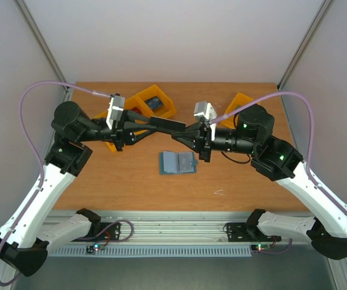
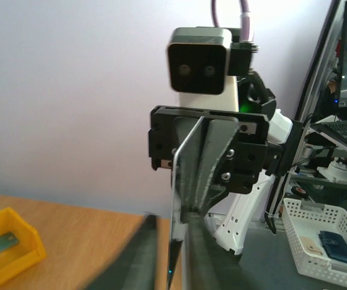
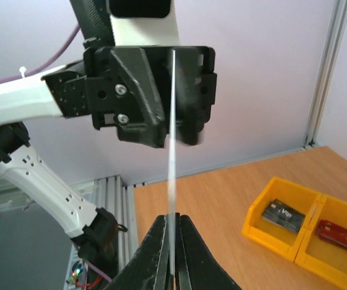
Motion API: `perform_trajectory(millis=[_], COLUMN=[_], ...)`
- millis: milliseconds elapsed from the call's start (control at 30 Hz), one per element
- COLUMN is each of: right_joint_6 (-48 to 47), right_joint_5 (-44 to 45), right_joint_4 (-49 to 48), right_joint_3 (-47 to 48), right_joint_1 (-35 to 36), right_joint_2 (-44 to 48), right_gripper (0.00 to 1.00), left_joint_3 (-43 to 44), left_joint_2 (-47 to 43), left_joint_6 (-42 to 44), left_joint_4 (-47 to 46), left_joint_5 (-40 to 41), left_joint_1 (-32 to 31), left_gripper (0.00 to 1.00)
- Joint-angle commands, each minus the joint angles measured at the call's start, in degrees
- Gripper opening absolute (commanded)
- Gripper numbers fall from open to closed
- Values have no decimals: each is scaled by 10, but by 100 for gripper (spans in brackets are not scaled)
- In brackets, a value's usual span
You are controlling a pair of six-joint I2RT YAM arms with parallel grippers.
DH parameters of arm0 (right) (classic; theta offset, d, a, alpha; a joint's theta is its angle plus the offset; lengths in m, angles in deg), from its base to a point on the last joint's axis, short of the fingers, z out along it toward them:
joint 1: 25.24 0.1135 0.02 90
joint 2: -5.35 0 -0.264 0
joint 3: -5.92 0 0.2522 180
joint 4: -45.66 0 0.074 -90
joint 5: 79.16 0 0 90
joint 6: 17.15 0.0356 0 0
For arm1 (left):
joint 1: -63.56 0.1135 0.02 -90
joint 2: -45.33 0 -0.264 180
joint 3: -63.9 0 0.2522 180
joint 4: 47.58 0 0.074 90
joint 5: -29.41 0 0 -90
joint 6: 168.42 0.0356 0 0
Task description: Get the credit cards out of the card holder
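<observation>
Beyond the card holder (image 1: 178, 162), lying open on the table (image 1: 131, 187), stand orange bins (image 1: 154, 103); both arms cross just above its far edge. There a credit card (image 3: 172, 157) stands on edge, its long axis running gripper to gripper; the right gripper clamps one end and the left gripper (image 2: 174, 266) is slightly open around the other.

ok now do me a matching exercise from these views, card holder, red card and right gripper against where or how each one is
Things:
1 card holder
2 red credit card
3 right gripper

Places and states:
a shut on a credit card that the left gripper is slightly open around, above the table
b lying in an orange bin
c lying open on the table

Pairs: 1-c; 2-b; 3-a
</observation>
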Motion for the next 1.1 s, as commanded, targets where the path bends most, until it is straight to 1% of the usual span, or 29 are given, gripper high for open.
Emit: perform_trajectory(millis=[0,33,67,133,167,200,267,300,367,433,500,600,633,667,733,800,867,967,1000,1033,1067], right_joint_6=[-63,-80,-97,-125,-136,-145,-160,-167,-187,-199,-202,-206,-207,-209,-212,-215,-219,-219,-219,-220,-221], right_joint_5=[-14,-11,-3,18,24,29,43,62,138,173,165,155,156,155,157,162,164,159,156,156,157], right_joint_4=[94,132,173,256,292,328,393,426,484,506,491,466,463,461,458,460,467,465,463,461,460], right_joint_3=[45,59,75,111,128,142,171,187,217,234,242,251,255,259,262,262,264,259,258,257,256], right_joint_1=[-3,-3,-3,-4,-3,-3,-1,5,39,56,60,76,82,87,95,103,110,111,111,112,111], right_joint_2=[19,13,4,-20,-33,-46,-81,-101,-143,-172,-183,-196,-203,-210,-217,-223,-228,-225,-223,-222,-220], right_gripper=[1,1,1,1,1,1,1,1,1,1,1,1,1,1,1,1,1,1,1,1,1], left_joint_3=[1,7,15,41,54,71,104,123,148,168,173,164,157,150,140,142,145,140,138,137,137], left_joint_2=[-5,-4,-4,-2,0,4,13,18,26,34,42,57,61,63,62,65,68,68,67,66,66], left_joint_6=[44,63,80,154,194,264,368,443,537,620,672,690,685,663,624,602,605,610,613,614,613], left_joint_4=[59,83,111,193,259,317,420,469,552,628,688,744,738,721,675,659,661,668,670,668,668], left_joint_5=[-4,-8,-13,-21,-16,-2,38,53,73,88,106,115,116,123,147,166,172,160,154,150,147], left_joint_1=[8,10,12,19,21,23,24,23,19,10,-10,-37,-41,-42,-42,-42,-43,-42,-42,-43,-43], left_gripper=[46,65,73,78,80,80,79,77,72,69,66,65,63,60,52,46,45,44,40,29,22])
